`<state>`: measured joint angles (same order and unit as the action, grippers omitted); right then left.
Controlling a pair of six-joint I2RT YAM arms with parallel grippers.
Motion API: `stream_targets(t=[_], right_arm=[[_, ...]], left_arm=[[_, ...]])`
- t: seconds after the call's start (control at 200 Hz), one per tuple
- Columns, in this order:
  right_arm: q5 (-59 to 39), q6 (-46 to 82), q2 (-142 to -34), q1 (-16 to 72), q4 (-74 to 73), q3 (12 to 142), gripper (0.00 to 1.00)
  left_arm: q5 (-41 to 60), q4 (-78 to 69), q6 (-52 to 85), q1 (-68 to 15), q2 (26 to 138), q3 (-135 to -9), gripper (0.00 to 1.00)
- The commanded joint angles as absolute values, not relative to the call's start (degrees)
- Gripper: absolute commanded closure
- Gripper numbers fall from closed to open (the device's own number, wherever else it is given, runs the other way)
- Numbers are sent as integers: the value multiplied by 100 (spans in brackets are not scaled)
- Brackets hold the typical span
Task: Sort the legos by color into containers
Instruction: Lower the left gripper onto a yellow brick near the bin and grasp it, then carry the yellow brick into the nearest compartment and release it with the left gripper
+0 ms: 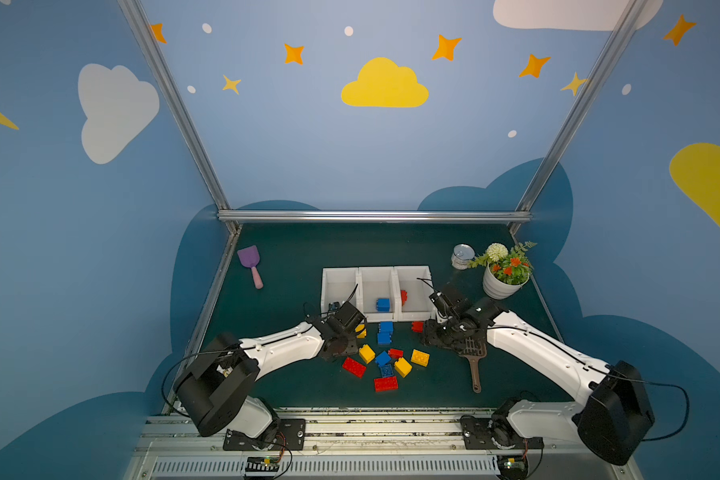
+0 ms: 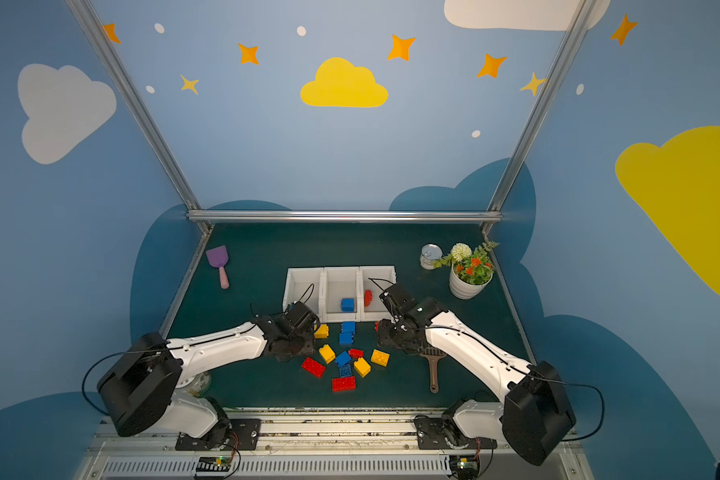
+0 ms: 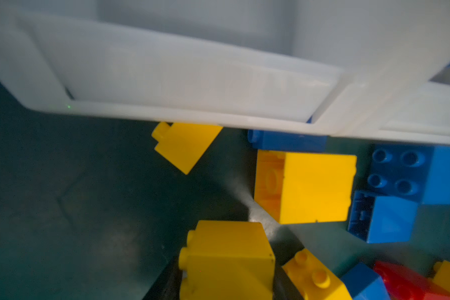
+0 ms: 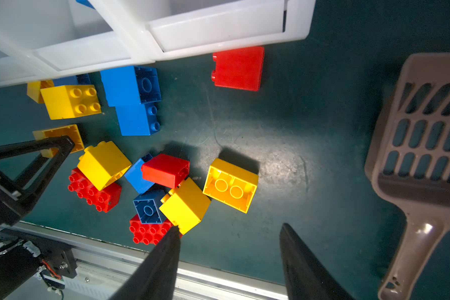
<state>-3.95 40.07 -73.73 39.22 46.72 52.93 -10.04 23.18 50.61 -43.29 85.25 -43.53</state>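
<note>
legos [image 4: 185, 205] yellow, blue, red; containers [image 1: 377, 277] white; scoop [image 4: 413, 192] brown (slotted); tabletop [image 4: 309, 117] dark green

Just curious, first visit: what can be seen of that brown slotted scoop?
The brown scoop looks like plastic: a rimmed head with rows of oblong slots and a handle with a hole at its end. It lies flat on the green table, handle toward the front rail, no legos visibly touching it; the right arm hides part of its head in both top views.
</note>
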Motion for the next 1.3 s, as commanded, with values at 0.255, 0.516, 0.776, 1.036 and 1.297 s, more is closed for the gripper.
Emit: stream_targets(t=[0.255,0.516,0.776,1.036,1.297], right_arm=[[-343,4052,-7213,3964,4772,5186,39],[-299,4080,-7130,3964,4808,5160,39],[-277,4166,-7040,3966,4797,5059,39],[-232,4175,-7027,3972,4824,5096,39],[-230,4175,-6964,3968,4951,5129,38]], left_arm=[[-1148,2505,4975,-4367,8289,-4464,59],[-1659,3028,4643,-4267,7586,-4980,59],[-1410,2685,3730,-3359,7864,-5468,58],[-717,2332,3673,-2809,8756,-5849,58],[-585,2468,3512,-2751,9195,-6281,46]])
